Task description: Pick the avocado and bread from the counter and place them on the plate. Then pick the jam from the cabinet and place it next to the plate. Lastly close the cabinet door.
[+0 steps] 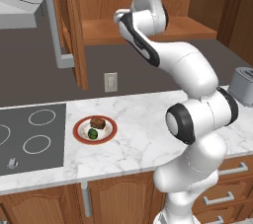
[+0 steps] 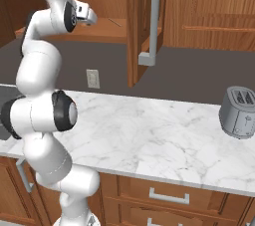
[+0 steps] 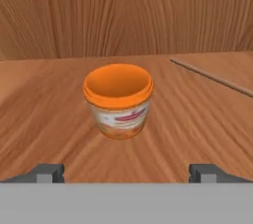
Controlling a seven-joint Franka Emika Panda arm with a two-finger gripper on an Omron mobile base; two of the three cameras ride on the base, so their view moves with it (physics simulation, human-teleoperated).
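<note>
Item: jam point(image 3: 118, 100), upright on the cabinet shelf point(image 3: 44, 99), centred ahead of my tool point(image 3: 127, 172), whose tips stood spread wide, gripping nothing. Avocado point(image 1: 92, 132) and bread point(image 1: 97, 122) lay on the plate point(image 1: 109, 131). Step judged: fetching jam; next, advance and pinch.

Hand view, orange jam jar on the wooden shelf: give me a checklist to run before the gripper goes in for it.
1. Gripper open: ok, the two dark fingertips stand wide apart.
2. Orange jam jar with the paler label band lined up between the tips: ok, it sits near the middle, slightly toward the left tip.
3. Jar upright on the wooden cabinet shelf: ok.
4. Fingers around the jar: not ok, it stands ahead of the tips, untouched.
5. Brown wood cabinet door with the grey bar handle open: ok.
6. Dark green avocado ball and dark brown bread chunk on the red-rimmed round plate: ok.
</note>
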